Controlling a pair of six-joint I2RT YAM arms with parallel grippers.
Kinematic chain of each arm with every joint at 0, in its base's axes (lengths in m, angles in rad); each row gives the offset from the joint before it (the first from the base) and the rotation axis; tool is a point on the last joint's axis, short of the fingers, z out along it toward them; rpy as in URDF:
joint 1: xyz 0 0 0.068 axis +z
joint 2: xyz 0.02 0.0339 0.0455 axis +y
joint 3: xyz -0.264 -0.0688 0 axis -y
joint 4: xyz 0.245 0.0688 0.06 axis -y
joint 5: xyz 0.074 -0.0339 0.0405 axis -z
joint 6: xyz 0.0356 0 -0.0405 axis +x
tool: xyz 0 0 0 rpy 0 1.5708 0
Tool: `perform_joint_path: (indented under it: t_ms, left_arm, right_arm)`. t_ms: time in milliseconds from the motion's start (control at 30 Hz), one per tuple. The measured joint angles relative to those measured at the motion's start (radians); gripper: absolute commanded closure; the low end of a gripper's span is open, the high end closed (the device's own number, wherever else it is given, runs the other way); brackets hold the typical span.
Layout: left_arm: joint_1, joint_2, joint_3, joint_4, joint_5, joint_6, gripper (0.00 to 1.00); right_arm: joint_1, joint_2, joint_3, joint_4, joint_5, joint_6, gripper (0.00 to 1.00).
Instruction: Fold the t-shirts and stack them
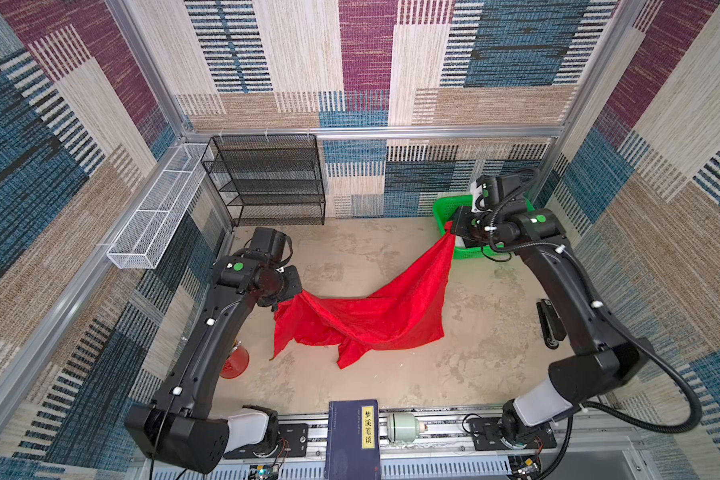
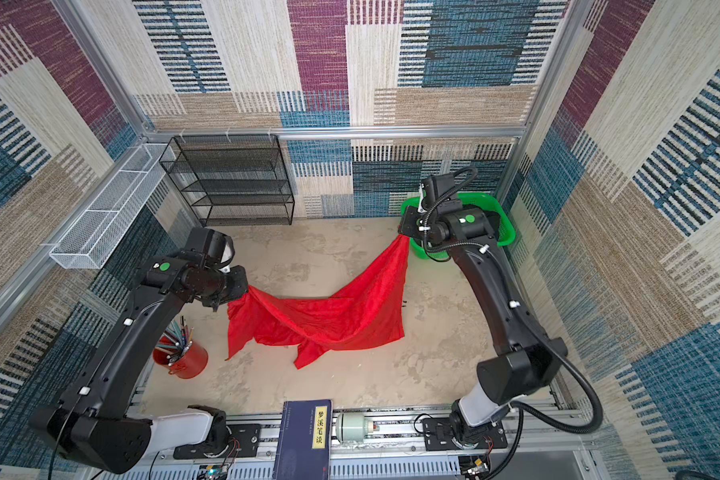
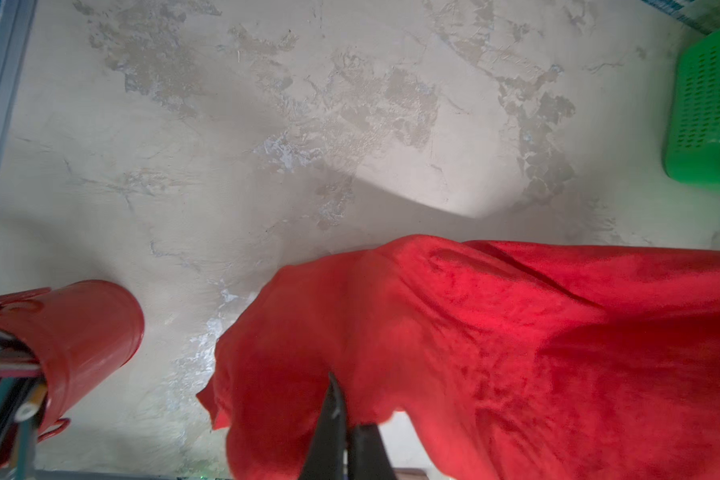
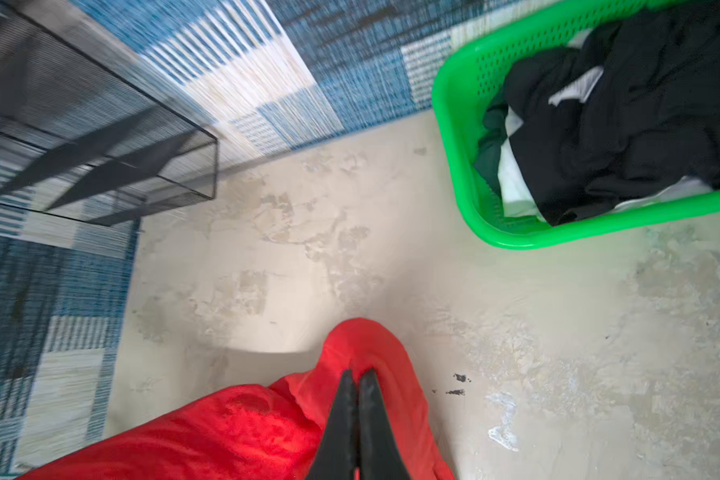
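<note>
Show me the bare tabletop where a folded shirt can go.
Bare: between the black rack and the red t-shirt; between its hem and the book; between the shirt and the stapler. Crowded: beside the pen cup and the green basket.

T-shirt (image 1: 371,320) hangs between left tool (image 3: 341,415) and right tool (image 4: 357,376), basket (image 1: 443,208) at back right.

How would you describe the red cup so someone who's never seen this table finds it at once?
Look at the beige table, toward its left edge, beneath the left arm. A red cup stands there, just left of the draped red shirt. It is the only hard red cylinder, stuffed with pens and pencils.
</note>
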Motion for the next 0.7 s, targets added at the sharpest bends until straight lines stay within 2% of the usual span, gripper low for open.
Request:
perform_joint_path:
  t_ms: [100,200,233,267,333,400,467,500,567,700]
  left_arm:
    - [0.022,0.124,0.010,0.065,-0.002,-0.012,1.00]
    - [0.051,0.296,0.073,0.113,0.001,-0.014,1.00]
    - [0.064,0.361,0.111,0.122,0.001,-0.014,0.91]
    - [0.075,0.412,0.148,0.124,0.000,-0.013,0.77]
    - [0.099,0.521,0.241,0.119,-0.004,-0.010,0.52]
    - [0.108,0.572,0.293,0.106,-0.025,0.003,0.40]
    - [0.102,0.555,0.283,0.090,-0.046,0.011,0.37]
    - [0.094,0.521,0.250,0.094,-0.051,0.016,0.37]
    - [0.075,0.402,0.126,0.097,-0.050,0.020,0.38]
    - [0.034,0.159,-0.152,0.099,-0.011,-0.019,0.41]
  right_arm:
    - [-0.020,0.138,0.026,0.054,-0.004,-0.016,1.00]
    - [-0.039,0.311,0.160,0.100,-0.015,-0.042,0.97]
    - [-0.042,0.374,0.236,0.105,-0.016,-0.053,0.75]
    - [-0.045,0.436,0.324,0.109,-0.016,-0.067,0.56]
    - [-0.045,0.548,0.528,0.090,-0.013,-0.097,0.34]
    - [-0.042,0.626,0.724,0.044,-0.014,-0.126,0.24]
    - [-0.031,0.650,0.838,-0.009,0.006,-0.159,0.22]
    - [-0.024,0.639,0.848,-0.031,0.015,-0.175,0.22]
    - [0.000,0.573,0.764,-0.055,0.026,-0.184,0.21]
    - [0.037,0.324,0.323,-0.013,0.018,-0.191,0.19]
